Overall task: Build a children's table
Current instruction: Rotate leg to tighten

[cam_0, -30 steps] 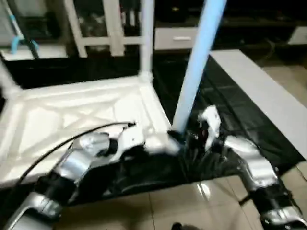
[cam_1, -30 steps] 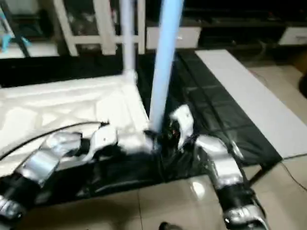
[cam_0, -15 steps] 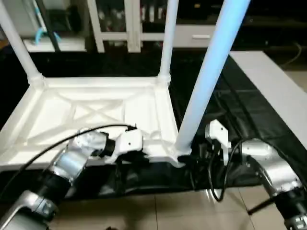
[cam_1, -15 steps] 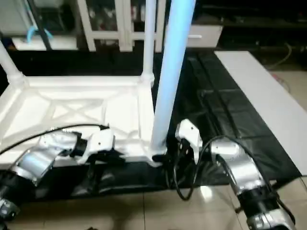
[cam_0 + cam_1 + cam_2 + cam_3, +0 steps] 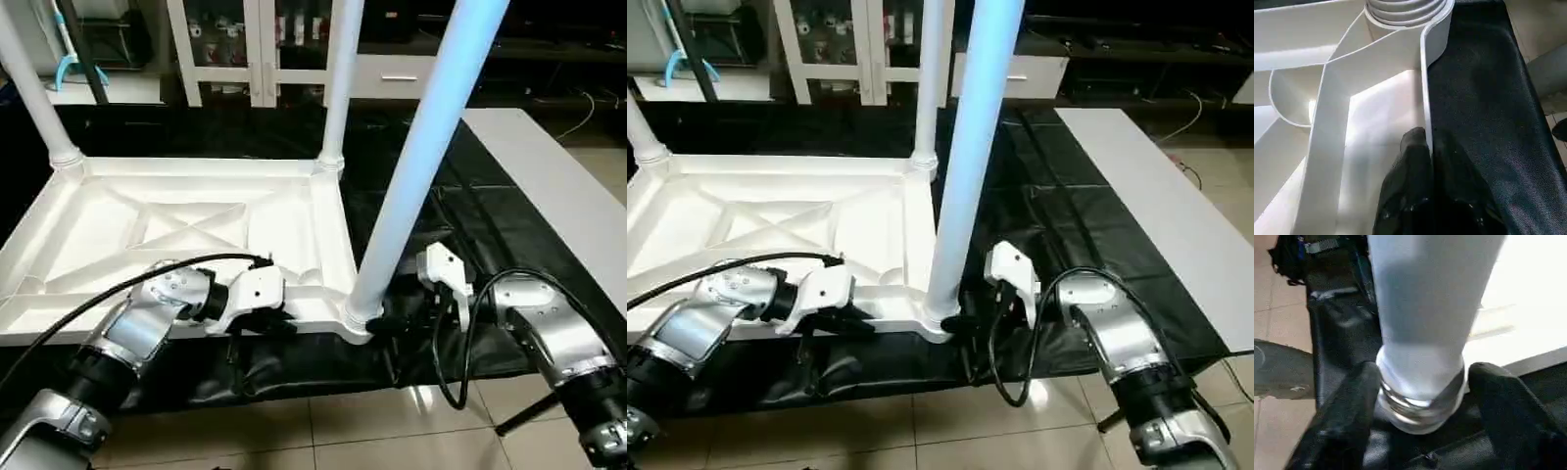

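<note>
Head view, left eye: tabletop [image 5: 186, 230] lies underside up on a black mat [image 5: 490, 235], ribs and X-brace showing. Three legs stand in corner sockets: two at the far corners [image 5: 338, 78] [image 5: 29, 88], one at the near right corner [image 5: 421, 157]. Left gripper [image 5: 279, 318] sits at the near rim, beside that near corner. Right gripper [image 5: 392, 318] is at the base of the near leg.

Head view, right eye: same layout. Cabinet [image 5: 838, 49] with glass doors behind; bottles on its shelves, too small to identify.

Left wrist view: fingers [image 5: 1415, 161] pressed together, pinching the thin rim wall of the tabletop [image 5: 1376, 58]. Socket collar just ahead.

Right wrist view: fingers [image 5: 1352, 401] spread either side of the leg's [image 5: 1425, 308] ringed foot, close against it; cannot tell whether they press it.

Risks, as judged: the near leg leans in the head views, so it may not be fully seated. A sideways push at the foot could pop it out or tip it. The rim pinch is thin and could slip, letting the tabletop slide on the mat.
</note>
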`<state>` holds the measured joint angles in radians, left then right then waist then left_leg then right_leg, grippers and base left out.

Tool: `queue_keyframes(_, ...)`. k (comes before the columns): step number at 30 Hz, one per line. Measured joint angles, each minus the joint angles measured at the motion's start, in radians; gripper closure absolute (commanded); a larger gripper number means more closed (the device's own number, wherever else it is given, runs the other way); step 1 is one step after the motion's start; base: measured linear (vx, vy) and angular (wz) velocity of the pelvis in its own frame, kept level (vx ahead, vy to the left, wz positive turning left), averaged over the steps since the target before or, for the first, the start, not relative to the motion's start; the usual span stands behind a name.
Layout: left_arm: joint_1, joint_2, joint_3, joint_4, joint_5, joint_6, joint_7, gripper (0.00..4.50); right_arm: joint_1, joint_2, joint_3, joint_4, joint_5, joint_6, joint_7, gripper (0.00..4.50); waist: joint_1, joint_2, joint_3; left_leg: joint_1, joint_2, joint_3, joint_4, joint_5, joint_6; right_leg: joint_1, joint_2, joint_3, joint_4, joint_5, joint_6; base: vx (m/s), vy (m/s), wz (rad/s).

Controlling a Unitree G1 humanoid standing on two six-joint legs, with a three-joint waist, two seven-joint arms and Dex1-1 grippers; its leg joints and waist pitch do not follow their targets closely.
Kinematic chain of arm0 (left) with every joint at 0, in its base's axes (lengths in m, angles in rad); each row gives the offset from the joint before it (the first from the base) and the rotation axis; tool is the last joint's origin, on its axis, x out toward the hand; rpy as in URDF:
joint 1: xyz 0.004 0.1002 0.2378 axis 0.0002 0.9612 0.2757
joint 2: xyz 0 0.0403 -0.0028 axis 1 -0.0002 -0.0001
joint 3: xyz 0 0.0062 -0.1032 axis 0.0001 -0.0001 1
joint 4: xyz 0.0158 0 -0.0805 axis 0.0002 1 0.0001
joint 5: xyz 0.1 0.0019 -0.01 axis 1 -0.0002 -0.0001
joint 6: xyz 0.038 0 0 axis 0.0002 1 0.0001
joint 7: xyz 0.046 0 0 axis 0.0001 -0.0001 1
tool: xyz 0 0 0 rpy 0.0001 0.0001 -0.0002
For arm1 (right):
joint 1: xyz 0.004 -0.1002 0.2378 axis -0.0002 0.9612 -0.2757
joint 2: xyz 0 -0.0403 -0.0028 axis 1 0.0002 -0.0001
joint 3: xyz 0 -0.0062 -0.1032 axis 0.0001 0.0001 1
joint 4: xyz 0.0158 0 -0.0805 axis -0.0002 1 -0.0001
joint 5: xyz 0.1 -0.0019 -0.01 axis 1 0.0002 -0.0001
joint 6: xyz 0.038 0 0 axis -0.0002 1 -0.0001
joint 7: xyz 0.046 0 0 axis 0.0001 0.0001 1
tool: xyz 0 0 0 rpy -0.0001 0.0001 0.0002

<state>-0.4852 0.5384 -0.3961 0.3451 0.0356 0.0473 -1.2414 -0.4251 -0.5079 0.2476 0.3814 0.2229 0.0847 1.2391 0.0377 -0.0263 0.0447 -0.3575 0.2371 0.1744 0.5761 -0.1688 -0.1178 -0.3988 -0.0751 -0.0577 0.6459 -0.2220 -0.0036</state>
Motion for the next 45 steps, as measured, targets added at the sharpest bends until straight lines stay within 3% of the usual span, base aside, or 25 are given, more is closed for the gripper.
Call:
queue_keyframes(16, 0.008, -0.001, 0.009, 0.000, 0.001, 0.027, -0.003, 4.50, 0.009, 0.043, -0.041, 0.023, 0.022, 0.018, 0.001, 2.72, -0.009, -0.009, -0.006, 0.001, 0.001, 0.000, 0.000, 0.000, 0.000, 0.001, 0.001, 0.000, 0.000, 0.002, 0.000, 0.000, 0.000, 0.00)
queue_keyframes(24, 0.010, -0.006, 0.023, 0.000, 0.020, 0.055, 0.026, 4.50, 0.037, 0.083, -0.059, 0.036, 0.018, -0.011, -0.075, 3.10, -0.016, -0.012, -0.007, 0.004, -0.001, -0.002, 0.000, 0.000, 0.000, 0.001, 0.001, 0.001, -0.003, 0.004, 0.006, 0.000, 0.000, 0.00)
queue_keyframes(31, 0.010, -0.008, 0.026, -0.004, 0.019, 0.055, 0.023, 4.50, 0.035, 0.093, -0.087, 0.036, 0.046, 0.039, -0.057, 2.32, -0.020, -0.010, -0.006, 0.005, -0.001, -0.002, 0.000, 0.000, 0.000, 0.000, 0.001, 0.002, -0.008, 0.012, 0.001, 0.000, 0.000, 0.00)
queue_keyframes(37, 0.010, -0.022, 0.023, -0.018, 0.019, 0.055, 0.010, 4.50, 0.004, 0.076, -0.086, 0.037, 0.064, 0.066, 0.001, 1.89, -0.006, -0.010, -0.006, 0.001, -0.001, -0.002, -0.001, -0.001, 0.001, -0.001, 0.001, 0.002, -0.012, 0.013, -0.001, 0.000, 0.000, 0.00)
queue_keyframes(41, 0.009, -0.028, 0.013, -0.027, 0.020, 0.055, 0.008, 4.50, -0.033, 0.096, -0.082, 0.044, 0.076, 0.062, 0.007, 1.57, 0.001, -0.009, -0.006, 0.000, -0.001, -0.001, -0.002, -0.002, 0.003, -0.001, 0.000, 0.002, -0.015, 0.013, -0.001, 0.000, 0.000, 0.00)
queue_keyframes(45, 0.007, -0.029, 0.011, -0.027, 0.021, 0.056, 0.010, 4.50, -0.053, 0.097, -0.062, 0.072, 0.034, 0.018, 0.008, 1.57, 0.004, -0.009, -0.006, 0.000, -0.001, 0.000, -0.002, -0.002, 0.003, -0.001, -0.001, 0.002, -0.015, 0.013, -0.001, 0.000, 0.000, 0.00)
